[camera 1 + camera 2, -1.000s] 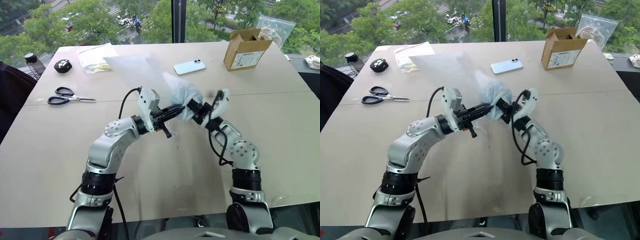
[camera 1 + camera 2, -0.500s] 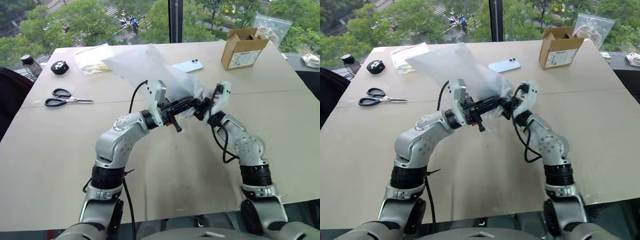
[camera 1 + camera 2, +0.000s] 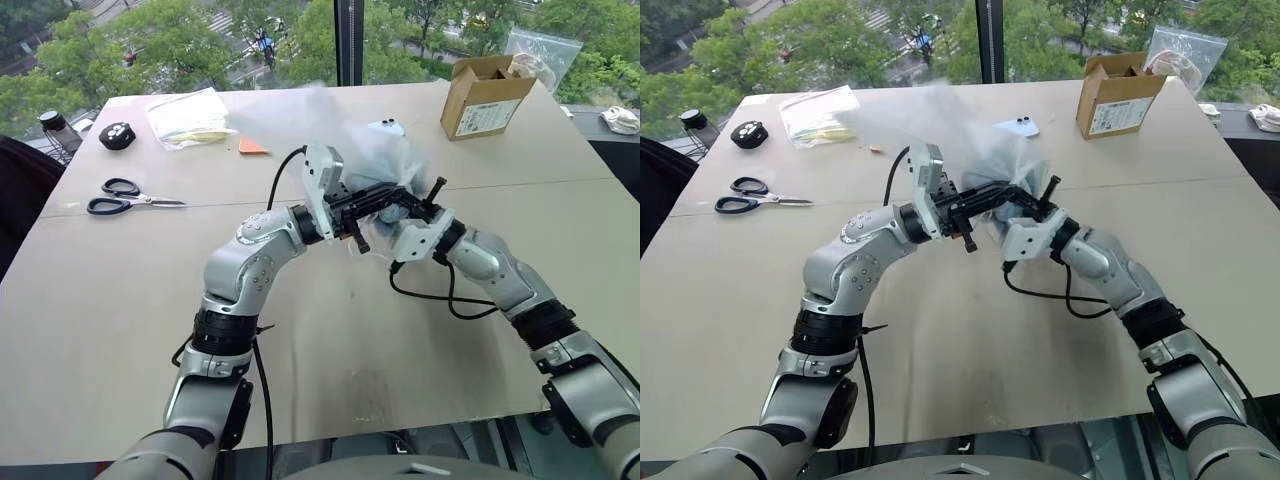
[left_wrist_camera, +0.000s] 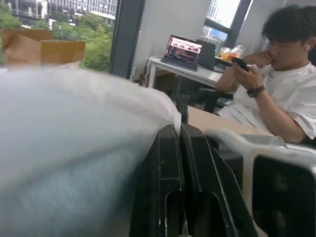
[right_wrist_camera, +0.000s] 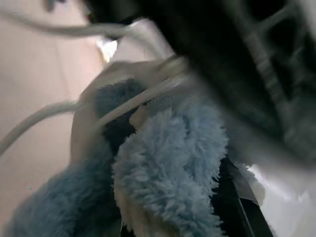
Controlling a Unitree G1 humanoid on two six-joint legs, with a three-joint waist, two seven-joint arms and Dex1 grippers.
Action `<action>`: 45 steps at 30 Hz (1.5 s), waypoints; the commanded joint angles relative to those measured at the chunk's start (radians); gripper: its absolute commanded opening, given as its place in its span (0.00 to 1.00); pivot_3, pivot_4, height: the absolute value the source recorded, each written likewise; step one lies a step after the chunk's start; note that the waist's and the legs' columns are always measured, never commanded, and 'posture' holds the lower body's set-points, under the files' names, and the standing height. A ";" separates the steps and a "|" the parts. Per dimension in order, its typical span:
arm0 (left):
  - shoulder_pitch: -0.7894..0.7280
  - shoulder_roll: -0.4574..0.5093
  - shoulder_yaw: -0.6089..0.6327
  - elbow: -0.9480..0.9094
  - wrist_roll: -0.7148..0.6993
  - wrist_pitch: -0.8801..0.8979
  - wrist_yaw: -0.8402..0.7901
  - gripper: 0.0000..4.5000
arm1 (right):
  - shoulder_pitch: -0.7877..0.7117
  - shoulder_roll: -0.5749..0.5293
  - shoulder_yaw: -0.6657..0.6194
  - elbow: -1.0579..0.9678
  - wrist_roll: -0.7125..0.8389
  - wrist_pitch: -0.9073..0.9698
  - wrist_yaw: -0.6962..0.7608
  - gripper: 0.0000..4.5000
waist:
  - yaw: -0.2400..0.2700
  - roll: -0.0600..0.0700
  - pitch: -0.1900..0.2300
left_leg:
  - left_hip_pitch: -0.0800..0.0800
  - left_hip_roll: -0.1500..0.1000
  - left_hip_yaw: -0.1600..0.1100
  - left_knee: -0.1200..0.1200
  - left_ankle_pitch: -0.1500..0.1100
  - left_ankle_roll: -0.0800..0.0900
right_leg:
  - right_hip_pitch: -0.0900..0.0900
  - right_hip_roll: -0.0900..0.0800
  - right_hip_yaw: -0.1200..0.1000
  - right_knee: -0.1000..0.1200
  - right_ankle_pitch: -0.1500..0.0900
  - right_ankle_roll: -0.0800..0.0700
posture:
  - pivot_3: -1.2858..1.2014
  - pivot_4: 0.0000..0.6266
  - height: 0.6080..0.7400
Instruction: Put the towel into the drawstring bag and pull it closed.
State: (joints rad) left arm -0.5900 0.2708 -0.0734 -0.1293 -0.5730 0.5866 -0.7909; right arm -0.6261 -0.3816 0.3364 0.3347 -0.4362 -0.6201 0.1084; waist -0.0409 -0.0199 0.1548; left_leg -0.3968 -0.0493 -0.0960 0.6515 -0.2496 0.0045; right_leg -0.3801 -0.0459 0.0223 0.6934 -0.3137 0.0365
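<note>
Holding the drawstring bag [image 3: 970, 135] above the table [image 3: 940, 330], near the phone [image 3: 1018, 126]; its long axis runs from the grippers toward the zip bag [image 3: 820, 112]. Towel [image 5: 168, 168] sits bunched inside. Left gripper [image 3: 1003, 193] jaws pressed together on bag film. Right gripper [image 3: 1045, 195] pinches the towel.

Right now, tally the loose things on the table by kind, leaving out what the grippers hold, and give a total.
Scissors: 1
Phone: 1
Cardboard box: 1
Clear bags: 2, one with yellow contents, one behind the box
Small black round thing: 1
Orange scrap: 1
Total: 7
</note>
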 commanded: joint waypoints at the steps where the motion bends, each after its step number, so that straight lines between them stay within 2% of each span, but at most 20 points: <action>1: 0.025 0.012 -0.022 -0.061 -0.018 0.013 -0.025 0.00 | 0.010 0.098 -0.117 -0.027 0.204 0.050 -0.027 0.01 | 0.000 0.000 0.000 | 0.000 0.000 0.000 0.000 0.000 0.000 | 0.000 0.000 0.000 0.000 0.000 0.000 | 0.52 0.24 1.00; 4: 0.031 0.019 -0.016 -0.066 -0.019 0.011 -0.024 0.00 | 0.071 0.219 -0.196 -0.127 0.573 0.253 0.115 0.01 | 0.001 0.000 0.000 | 0.000 0.000 -0.001 0.000 0.000 0.000 | 0.000 0.000 -0.001 0.000 0.000 0.000 | 0.52 0.24 1.00; 7: 0.025 0.024 0.001 -0.059 -0.023 0.009 -0.022 0.00 | 0.111 0.256 -0.221 -0.245 0.801 0.451 0.240 0.01 | 0.001 0.000 0.000 | 0.000 0.000 -0.001 0.000 0.000 0.000 | 0.001 -0.001 -0.001 0.000 0.000 0.000 | 0.52 0.24 1.00; 8: 0.023 0.024 0.007 -0.056 -0.026 0.008 -0.021 0.00 | 0.131 0.271 -0.231 -0.303 0.919 0.573 0.258 0.01 | 0.001 0.000 0.000 | 0.000 0.000 -0.001 0.000 0.000 0.000 | 0.001 -0.001 -0.001 0.000 0.000 0.000 | 0.52 0.24 1.00; 11: 0.019 0.023 0.021 -0.052 -0.036 0.012 -0.013 0.00 | 0.134 0.353 -0.344 -0.428 1.396 0.934 0.162 0.01 | -0.002 0.000 0.000 | 0.000 0.000 -0.003 0.000 0.000 0.000 | 0.001 -0.001 -0.001 0.000 0.000 0.000 | 0.52 0.24 1.00; 13: 0.018 0.021 0.021 -0.056 -0.040 0.016 -0.010 0.00 | 0.118 0.367 -0.391 -0.443 1.506 1.044 0.107 0.01 | -0.002 0.000 0.000 | 0.000 0.001 -0.003 -0.001 0.000 0.000 | 0.000 0.000 -0.001 0.001 0.000 -0.001 | 0.52 0.24 1.00; 14: 0.017 0.018 0.024 -0.058 -0.044 0.019 -0.007 0.00 | 0.113 0.367 -0.405 -0.450 1.557 1.103 0.076 0.16 | -0.001 0.000 0.000 | 0.000 0.001 -0.003 -0.001 0.000 0.001 | 0.000 0.000 -0.001 0.001 0.000 -0.001 | 0.52 0.24 1.00; 16: 0.011 0.011 0.031 -0.057 -0.051 0.022 0.001 0.00 | 0.107 0.372 -0.422 -0.462 1.570 1.143 0.040 0.26 | 0.001 0.000 0.000 | 0.000 0.000 -0.003 -0.001 0.000 0.001 | 0.000 -0.001 -0.001 0.001 0.000 0.000 | 0.52 0.24 1.00; 18: 0.004 0.002 0.041 -0.051 -0.057 0.023 0.013 0.00 | 0.119 0.367 -0.428 -0.458 1.573 1.193 0.000 0.47 | 0.002 0.000 0.000 | 0.000 -0.001 -0.003 -0.001 0.000 0.001 | 0.000 -0.001 -0.001 0.000 0.000 0.000 | 0.52 0.24 1.00; 19: -0.001 -0.007 0.051 -0.046 -0.064 0.025 0.026 0.00 | 0.133 0.345 -0.413 -0.457 1.550 1.229 -0.007 0.60 | 0.002 0.000 0.000 | 0.000 -0.001 -0.003 -0.001 0.000 0.001 | 0.000 -0.001 -0.002 0.000 0.000 0.000 | 0.52 0.24 1.00; 22: -0.019 -0.036 0.094 -0.031 -0.091 0.034 0.072 0.00 | 0.166 0.260 -0.354 -0.459 1.432 1.291 0.004 0.86 | 0.004 0.000 0.000 | 0.000 -0.001 -0.003 -0.001 -0.001 0.001 | 0.000 -0.001 -0.002 0.000 0.000 0.000 | 0.52 0.24 1.00; 23: -0.026 -0.044 0.110 -0.021 -0.094 0.030 0.089 0.00 | 0.177 0.222 -0.332 -0.470 1.398 1.305 0.030 0.98 | 0.003 0.000 0.000 | 0.000 -0.001 -0.003 0.000 -0.001 0.001 | 0.000 -0.001 -0.002 0.000 0.000 0.000 | 0.52 0.24 1.00; 25: -0.048 -0.057 0.147 0.022 -0.073 0.002 0.139 0.00 | 0.213 0.125 -0.281 -0.508 1.322 1.306 0.129 0.99 | 0.002 0.000 0.000 | 0.000 -0.001 -0.003 0.000 -0.001 0.002 | 0.000 -0.001 -0.002 0.000 0.000 0.000 | 0.52 0.24 1.00; 28: -0.085 -0.056 0.184 0.121 -0.009 -0.065 0.204 0.00 | 0.286 -0.036 -0.186 -0.581 1.164 1.192 0.354 0.99 | 0.002 0.000 0.000 | -0.001 -0.001 -0.002 0.000 -0.003 0.005 | 0.000 0.000 -0.002 0.000 0.000 0.000 | 0.52 0.24 1.00; 30: -0.092 -0.050 0.189 0.158 0.007 -0.084 0.213 0.00 | 0.321 -0.075 -0.189 -0.613 1.132 1.124 0.440 0.99 | 0.000 0.000 0.000 | -0.001 -0.002 -0.002 0.000 -0.003 0.005 | 0.000 0.000 -0.003 0.000 0.000 0.000 | 0.52 0.24 1.00; 34: -0.087 -0.045 0.197 0.182 0.013 -0.099 0.213 0.00 | 0.350 -0.035 -0.315 -0.651 1.199 1.058 0.481 0.99 | 0.001 0.000 0.000 | -0.001 0.000 -0.002 0.000 -0.003 0.005 | 0.000 0.000 -0.002 0.000 0.000 0.000 | 0.52 0.24 1.00; 38: -0.079 -0.053 0.204 0.168 0.002 -0.087 0.220 0.00 | 0.364 -0.025 -0.386 -0.590 1.112 0.986 0.446 0.99 | 0.010 -0.001 0.000 | -0.001 -0.001 -0.003 0.001 -0.003 0.005 | 0.001 -0.001 -0.003 -0.001 0.000 0.000 | 0.52 0.24 1.00; 42: -0.063 -0.055 0.202 0.149 -0.007 -0.073 0.220 0.00 | 0.358 -0.056 -0.320 -0.473 0.900 0.923 0.419 0.99 | 0.017 -0.001 0.000 | -0.001 -0.001 -0.003 0.001 -0.001 0.001 | 0.001 -0.001 -0.003 0.000 0.000 0.000 | 0.52 0.24 1.00; 45: -0.053 -0.053 0.195 0.136 -0.009 -0.065 0.215 0.00 | 0.319 0.013 -0.341 -0.434 0.908 0.933 0.385 0.99 | 0.013 -0.001 0.000 | -0.001 -0.001 -0.003 0.000 -0.001 0.001 | 0.000 -0.001 -0.002 0.000 0.000 0.000 | 0.52 0.24 1.00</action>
State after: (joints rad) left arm -0.6416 0.2170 0.1182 0.0561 -0.5637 0.5207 -0.5680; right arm -0.2680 -0.3954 0.0109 -0.0827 0.4688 0.3366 0.5118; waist -0.0278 -0.0207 0.1548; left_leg -0.3974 -0.0500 -0.0986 0.6518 -0.2503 0.0057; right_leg -0.3800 -0.0466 0.0202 0.6937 -0.3136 0.0366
